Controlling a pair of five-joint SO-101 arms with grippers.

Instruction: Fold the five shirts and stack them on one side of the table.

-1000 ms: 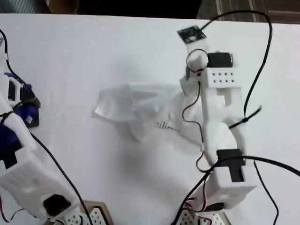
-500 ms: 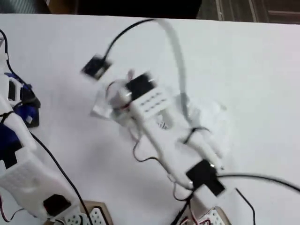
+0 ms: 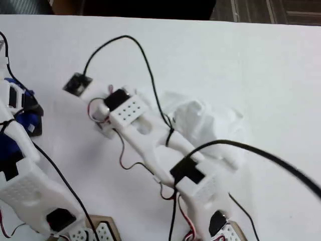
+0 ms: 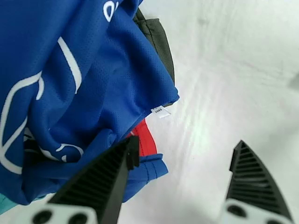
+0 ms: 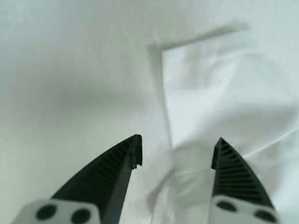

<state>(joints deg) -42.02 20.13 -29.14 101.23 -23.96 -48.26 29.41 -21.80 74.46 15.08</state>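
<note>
High view, one crumpled white shirt [image 3: 210,120] at the centre of the table [image 3: 251,60], right arm [image 3: 150,140] stretched across it toward 10 o'clock, left arm [image 3: 25,181] at 8 o'clock, left wrist view, left gripper [image 4: 187,140] fingers apart beside one blue shirt [image 4: 84,70], one dark shirt [image 4: 159,37], one red cloth [image 4: 142,140] beneath, right wrist view, right gripper [image 5: 177,140] fingers apart over the white shirt's edge.

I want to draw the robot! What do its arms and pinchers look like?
The left arm and right arm are chunky white plastic with black motors. The right arm carries a plate of small holes, a looping black cable and thin red wires. The left gripper and right gripper each have two black, ribbed, pointed fingers.
</note>
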